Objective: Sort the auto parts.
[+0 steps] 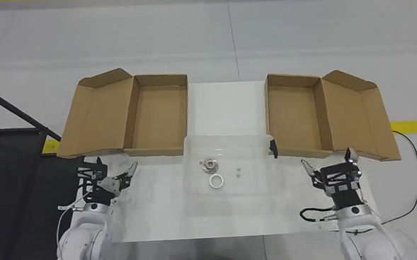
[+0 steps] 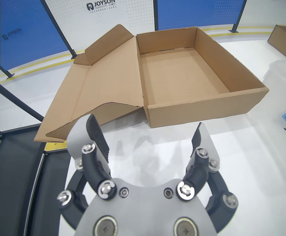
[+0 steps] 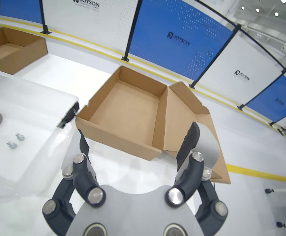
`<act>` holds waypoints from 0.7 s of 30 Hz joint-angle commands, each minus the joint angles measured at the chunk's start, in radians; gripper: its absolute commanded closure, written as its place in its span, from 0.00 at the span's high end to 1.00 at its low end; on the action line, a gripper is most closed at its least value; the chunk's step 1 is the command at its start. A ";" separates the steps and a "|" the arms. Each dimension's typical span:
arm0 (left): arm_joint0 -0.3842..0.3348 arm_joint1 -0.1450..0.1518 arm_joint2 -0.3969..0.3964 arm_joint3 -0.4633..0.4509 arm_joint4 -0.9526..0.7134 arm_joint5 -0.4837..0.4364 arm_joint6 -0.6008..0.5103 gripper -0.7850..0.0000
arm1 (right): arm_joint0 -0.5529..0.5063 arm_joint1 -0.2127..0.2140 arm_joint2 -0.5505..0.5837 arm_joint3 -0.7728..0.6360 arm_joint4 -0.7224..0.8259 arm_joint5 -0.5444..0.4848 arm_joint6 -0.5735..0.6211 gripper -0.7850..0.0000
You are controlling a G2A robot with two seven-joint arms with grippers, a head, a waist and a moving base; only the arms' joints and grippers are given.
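A clear tray (image 1: 227, 139) is seen at the middle of the white surface (image 1: 221, 101), and the auto parts are held in it. A metal part (image 1: 209, 162) lies near the tray's centre. A white ring (image 1: 215, 181) lies just beside it on the side nearer the robot. Whether the two touch cannot be told. Two small bolts (image 1: 237, 174) lie side by side, a little apart from them toward the robot's right. A small dark piece (image 1: 272, 148) is seen on the tray's right rim.

An open left box (image 1: 161, 115) is set at the tray's far left corner, and an open right box (image 1: 293, 118) at its far right corner.

The left end effector (image 2: 145, 122) is held over the surface on the robot's side of the left box, near its front wall, with its fingers spread wide apart. The right end effector (image 3: 136, 128) is held beside the tray's right side, on the robot's side of the right box, with its fingers likewise spread wide apart.
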 commanded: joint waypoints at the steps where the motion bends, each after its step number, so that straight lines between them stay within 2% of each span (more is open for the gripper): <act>1: 0.003 -0.001 0.001 -0.002 -0.002 0.006 0.004 1.00 | 0.002 0.001 -0.014 -0.067 -0.034 -0.037 0.064 1.00; 8: 0.003 -0.001 0.001 -0.002 -0.002 0.006 0.004 1.00 | 0.109 0.003 -0.147 -0.196 -0.073 -0.232 0.338 1.00; 13: 0.003 -0.001 0.001 -0.002 -0.002 0.006 0.004 1.00 | 0.262 -0.005 -0.271 -0.170 -0.029 -0.327 0.520 1.00; 16: 0.003 -0.001 0.001 -0.002 -0.002 0.006 0.004 1.00 | 0.359 -0.015 -0.349 -0.125 -0.011 -0.338 0.652 1.00; 21: 0.003 -0.001 0.001 -0.002 -0.002 0.006 0.004 1.00 | 0.369 -0.016 -0.357 -0.121 -0.012 -0.337 0.670 1.00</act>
